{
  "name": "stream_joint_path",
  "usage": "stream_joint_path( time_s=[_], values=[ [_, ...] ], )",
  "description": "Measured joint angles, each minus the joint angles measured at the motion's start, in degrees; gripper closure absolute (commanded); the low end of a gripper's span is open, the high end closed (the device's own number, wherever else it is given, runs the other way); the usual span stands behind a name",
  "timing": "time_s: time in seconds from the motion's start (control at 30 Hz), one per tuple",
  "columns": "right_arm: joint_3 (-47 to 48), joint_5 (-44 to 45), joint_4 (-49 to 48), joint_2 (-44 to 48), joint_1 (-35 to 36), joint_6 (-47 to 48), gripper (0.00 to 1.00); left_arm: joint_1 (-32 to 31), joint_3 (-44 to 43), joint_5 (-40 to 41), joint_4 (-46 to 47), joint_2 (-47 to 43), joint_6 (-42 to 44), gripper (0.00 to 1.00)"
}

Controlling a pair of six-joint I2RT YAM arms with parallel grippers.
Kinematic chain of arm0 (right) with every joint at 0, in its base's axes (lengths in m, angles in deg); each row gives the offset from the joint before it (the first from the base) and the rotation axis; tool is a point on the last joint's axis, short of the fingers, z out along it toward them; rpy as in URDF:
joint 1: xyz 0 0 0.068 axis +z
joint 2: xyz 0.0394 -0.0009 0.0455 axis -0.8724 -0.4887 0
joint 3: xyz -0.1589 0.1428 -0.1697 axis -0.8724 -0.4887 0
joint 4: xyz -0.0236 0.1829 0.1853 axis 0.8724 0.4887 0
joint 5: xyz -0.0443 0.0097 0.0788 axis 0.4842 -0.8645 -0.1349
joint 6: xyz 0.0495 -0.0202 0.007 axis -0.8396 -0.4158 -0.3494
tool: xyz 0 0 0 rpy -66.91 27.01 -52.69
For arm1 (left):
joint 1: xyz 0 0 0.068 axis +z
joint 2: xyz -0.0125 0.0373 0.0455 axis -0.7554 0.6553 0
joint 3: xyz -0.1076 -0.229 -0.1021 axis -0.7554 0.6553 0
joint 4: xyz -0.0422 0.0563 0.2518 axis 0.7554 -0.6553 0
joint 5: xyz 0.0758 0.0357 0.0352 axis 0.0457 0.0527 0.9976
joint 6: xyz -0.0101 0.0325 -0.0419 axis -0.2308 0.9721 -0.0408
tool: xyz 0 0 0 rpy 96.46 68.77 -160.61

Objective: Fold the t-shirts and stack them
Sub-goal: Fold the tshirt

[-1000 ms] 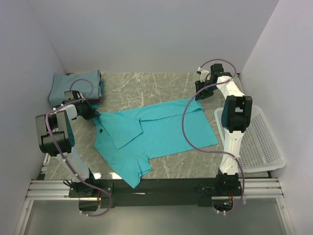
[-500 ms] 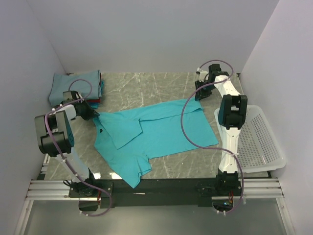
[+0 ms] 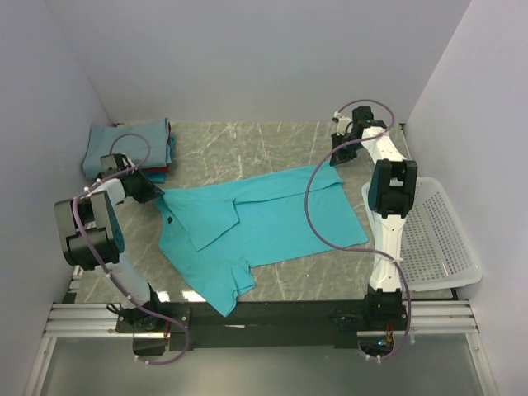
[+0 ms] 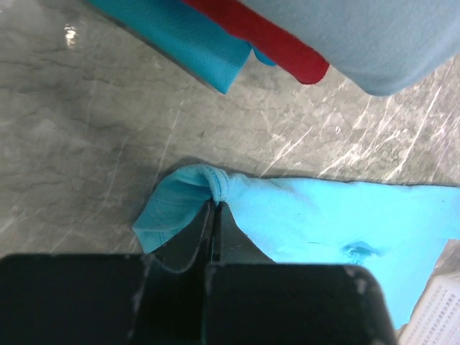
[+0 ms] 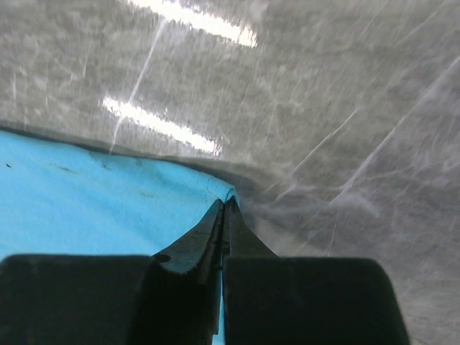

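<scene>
1 second ago the right jaws stood part open above the far right corner of the turquoise t-shirt (image 3: 280,219); now they are pressed fully together on that corner, as the right wrist view shows. The left jaws have stayed clamped with no gap on the bunched far left corner of the same shirt and have drawn slightly left, towards the folded t-shirts (image 3: 124,144).

The shirt lies flat on the worktop (image 3: 247,144), its long axis running left to right and slanting a little away on the right. Its straight edge faces right. 1 flap is folded over near the left end and 1 sleeve-like flap reaches towards the near edge. Which end is the neck I cannot tell.

The folded stack sits in the far left corner, grey-blue above red and teal, just beyond the left jaws. The basket (image 3: 450,247) stands beside the shirt's right edge. Bare worktop shows behind the shirt and in a narrow strip before it; walls close 3 sides.
</scene>
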Motion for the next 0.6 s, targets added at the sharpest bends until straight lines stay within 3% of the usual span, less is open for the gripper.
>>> stream_joint_path(
  time_s=[0.6],
  values=[
    [9.2, 1.0, -7.6, -0.7, 1.4, -7.3, 1.0, 2.3, -2.2, -0.8, 2.1, 2.2, -3.0, 0.99]
  ],
)
